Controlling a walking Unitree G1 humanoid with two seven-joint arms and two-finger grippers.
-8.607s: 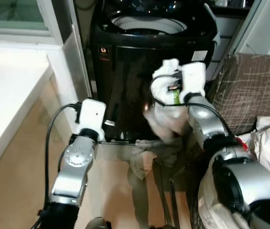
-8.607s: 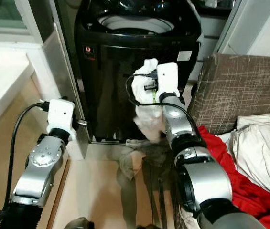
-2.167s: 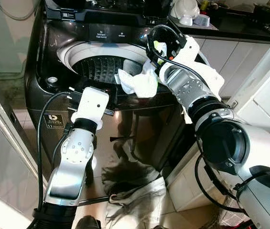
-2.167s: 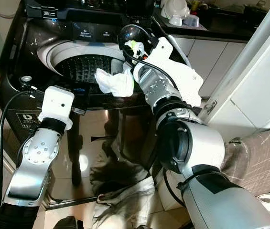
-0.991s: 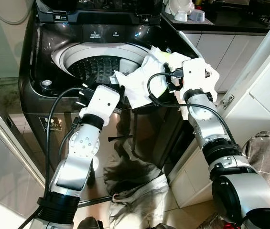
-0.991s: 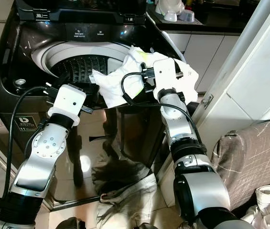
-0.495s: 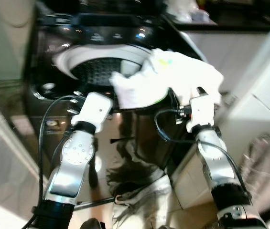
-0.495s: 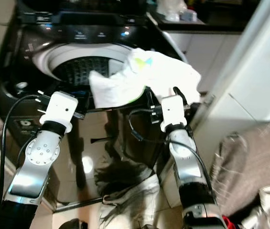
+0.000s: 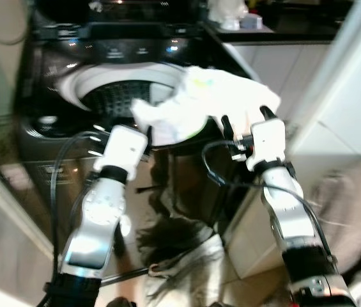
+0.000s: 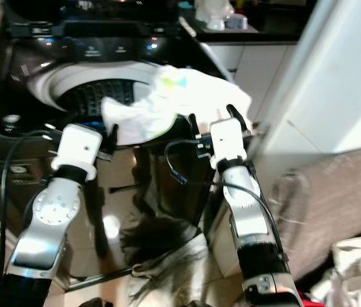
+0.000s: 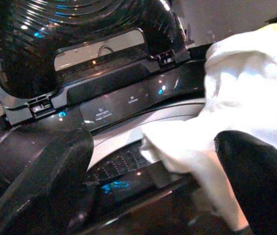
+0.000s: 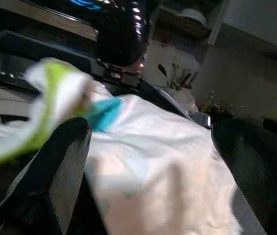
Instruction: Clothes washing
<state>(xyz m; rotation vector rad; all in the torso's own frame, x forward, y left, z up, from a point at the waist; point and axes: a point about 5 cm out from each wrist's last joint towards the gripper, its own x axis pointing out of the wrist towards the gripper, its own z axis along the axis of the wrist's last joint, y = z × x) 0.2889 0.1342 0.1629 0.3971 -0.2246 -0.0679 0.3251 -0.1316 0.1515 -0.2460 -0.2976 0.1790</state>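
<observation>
Heads up: that white garment is just draped over the washing machine rim, half outside the drum, so it could slide to the floor. Your right gripper sits spread open just below it, the left gripper open beside its hanging edge.

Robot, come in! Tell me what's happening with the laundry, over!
Both hands open: right hand, left hand. White garment draped on washing machine rim, not inside drum.
</observation>
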